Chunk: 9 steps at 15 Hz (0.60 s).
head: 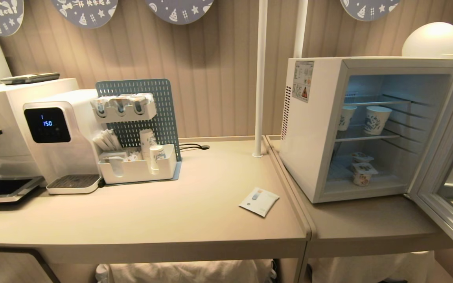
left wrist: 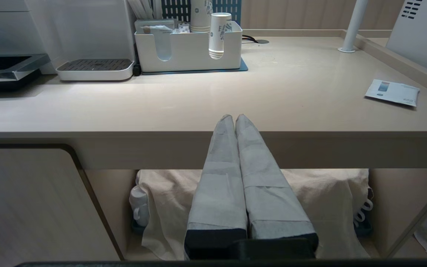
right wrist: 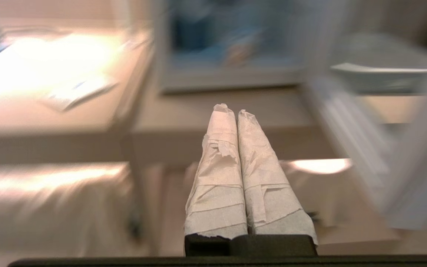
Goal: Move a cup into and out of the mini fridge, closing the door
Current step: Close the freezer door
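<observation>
From the head camera, the mini fridge (head: 317,129) stands upright on the right-hand bench (head: 368,224), its open front facing the robot and turned slightly toward the right. The door (head: 446,173) is swung wide open on the fridge's right side, its inner face turned back toward the cavity and its edge reaching past the bench front. Inside, two patterned paper cups stand upright on the middle wire shelf (head: 368,136): the nearer cup (head: 376,120) toward the right and a second cup (head: 345,117) to its left, against the inner wall. Two small lidded tubs (head: 363,173) sit on the fridge floor. On the left bench (head: 132,220) a flat white sachet (head: 259,201) lies near the seam between the benches, and farther left are a water dispenser (head: 59,137) with a lit black screen and a white organiser tray (head: 140,167) holding more cups. Neither arm shows here.

From the left wrist camera, the left hand (left wrist: 234,118) has its wrapped fingers pressed together, holding nothing, below and in front of the bench edge, pointing toward the organiser tray (left wrist: 191,52). The sachet (left wrist: 392,92) lies well off to one side.

From the right wrist camera, which is blurred, the right hand (right wrist: 232,110) is likewise pressed together and empty, low in front of the right bench (right wrist: 217,111), pointing toward the open fridge (right wrist: 228,55), with the door (right wrist: 384,148) beside it.
</observation>
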Available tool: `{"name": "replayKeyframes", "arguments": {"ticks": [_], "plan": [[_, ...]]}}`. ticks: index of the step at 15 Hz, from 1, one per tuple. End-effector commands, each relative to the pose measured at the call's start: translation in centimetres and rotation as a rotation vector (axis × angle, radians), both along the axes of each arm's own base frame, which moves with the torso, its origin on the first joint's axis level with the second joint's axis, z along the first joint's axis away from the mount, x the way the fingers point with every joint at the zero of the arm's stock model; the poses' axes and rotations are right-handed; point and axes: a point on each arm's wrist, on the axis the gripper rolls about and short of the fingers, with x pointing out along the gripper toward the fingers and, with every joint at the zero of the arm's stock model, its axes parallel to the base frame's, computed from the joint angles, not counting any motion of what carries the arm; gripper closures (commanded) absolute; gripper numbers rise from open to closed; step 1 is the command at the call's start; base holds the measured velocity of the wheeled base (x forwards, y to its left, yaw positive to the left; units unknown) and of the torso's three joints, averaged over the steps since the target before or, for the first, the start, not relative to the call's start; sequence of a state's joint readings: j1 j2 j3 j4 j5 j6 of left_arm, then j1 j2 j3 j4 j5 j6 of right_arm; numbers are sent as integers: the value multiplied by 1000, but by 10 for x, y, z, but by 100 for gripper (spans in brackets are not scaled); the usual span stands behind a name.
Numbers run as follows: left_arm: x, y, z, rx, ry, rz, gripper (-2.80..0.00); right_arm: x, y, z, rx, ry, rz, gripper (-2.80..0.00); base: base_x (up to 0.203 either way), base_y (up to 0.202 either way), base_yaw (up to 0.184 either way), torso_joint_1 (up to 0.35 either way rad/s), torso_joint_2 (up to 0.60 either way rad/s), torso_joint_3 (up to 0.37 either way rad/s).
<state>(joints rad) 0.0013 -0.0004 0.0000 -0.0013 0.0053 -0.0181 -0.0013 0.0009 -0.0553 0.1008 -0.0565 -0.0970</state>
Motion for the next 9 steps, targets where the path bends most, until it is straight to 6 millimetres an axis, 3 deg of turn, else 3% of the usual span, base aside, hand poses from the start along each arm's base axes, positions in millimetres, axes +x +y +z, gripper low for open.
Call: {"name": "replayKeyframes", "arguments": {"ticks": [1, 5, 9], "plan": [[0, 0, -1, 0, 3, 1, 0, -1, 2, -4, 12, 44, 88, 0, 0, 0, 0, 0, 0, 0], [0, 0, -1, 3, 3, 1, 0, 0, 1, -5, 93, 42, 53, 0, 0, 0, 0, 0, 0, 0], [0, 0, -1, 3, 3, 1, 0, 0, 1, -5, 89, 43, 52, 0, -163, 0, -1, 9, 2, 2]]}}
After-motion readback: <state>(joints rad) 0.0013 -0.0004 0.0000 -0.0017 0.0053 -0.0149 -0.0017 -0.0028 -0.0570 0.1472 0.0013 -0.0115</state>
